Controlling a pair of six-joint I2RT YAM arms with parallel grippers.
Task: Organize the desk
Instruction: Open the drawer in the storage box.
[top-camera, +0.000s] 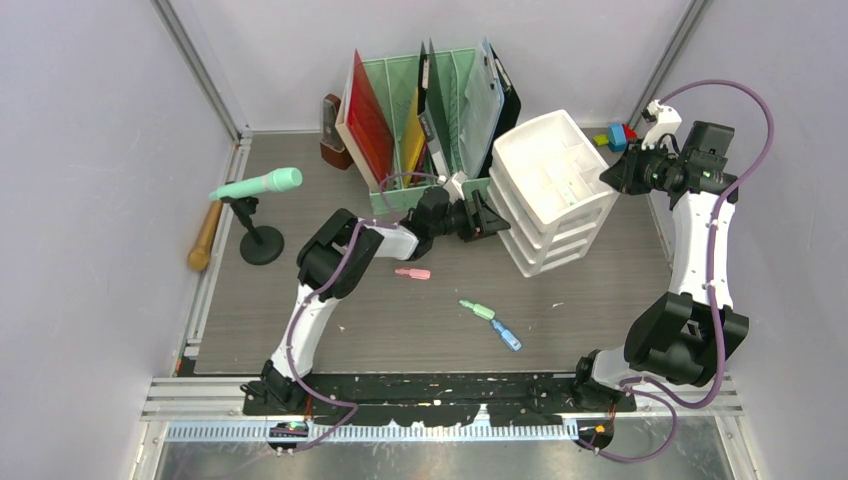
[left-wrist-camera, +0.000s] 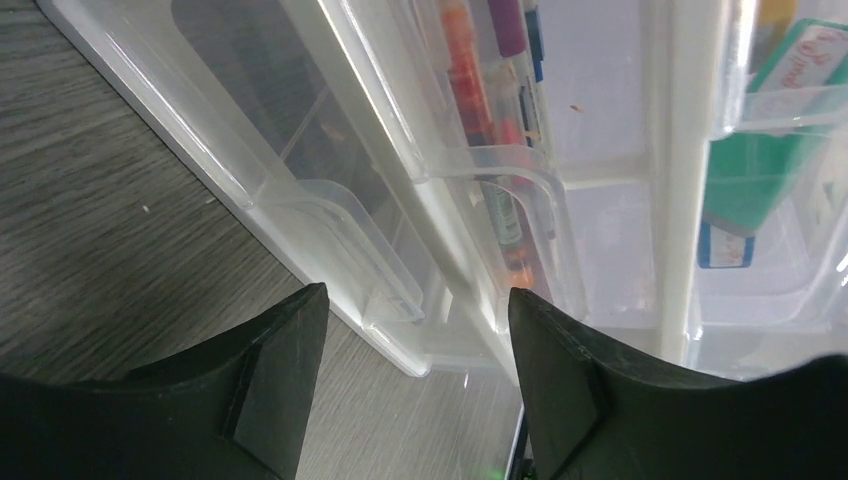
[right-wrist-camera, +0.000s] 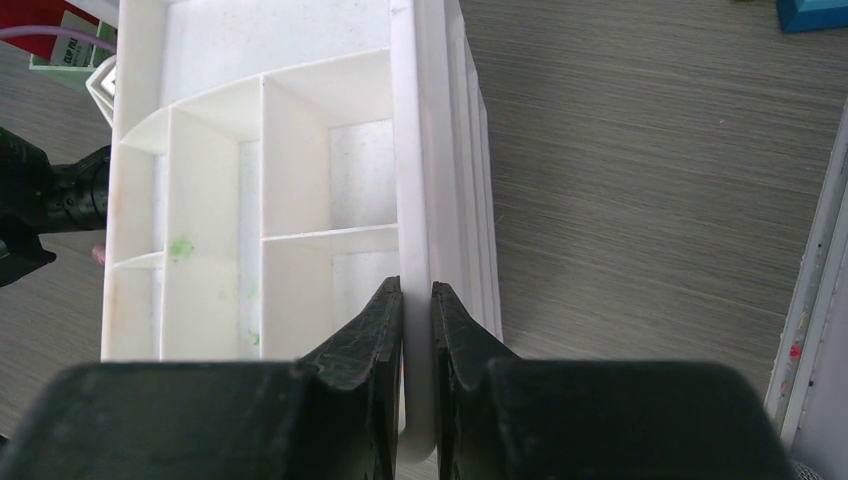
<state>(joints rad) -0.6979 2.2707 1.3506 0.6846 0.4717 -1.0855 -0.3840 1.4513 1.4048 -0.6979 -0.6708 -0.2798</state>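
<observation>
The desk (top-camera: 420, 345) spans the enclosure floor beneath the two arms. Three pens lie on it, a pink marker (top-camera: 412, 273), a green marker (top-camera: 477, 309) and a blue marker (top-camera: 506, 335), all in front of the one white drawer unit (top-camera: 555, 180) with its three stacked drawers. The left gripper (left-wrist-camera: 415, 300) hangs just before the clear drawer fronts, jaws spread wide with nothing between them, while the right gripper (right-wrist-camera: 417, 290) is pinched tight on the rim wall of the unit's top tray.

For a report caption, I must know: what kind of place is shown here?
Probably a robot test cell staged as an office: pale walls and metal rails enclose a wood-grain desk holding a file rack, a white drawer unit and loose pens.
</observation>
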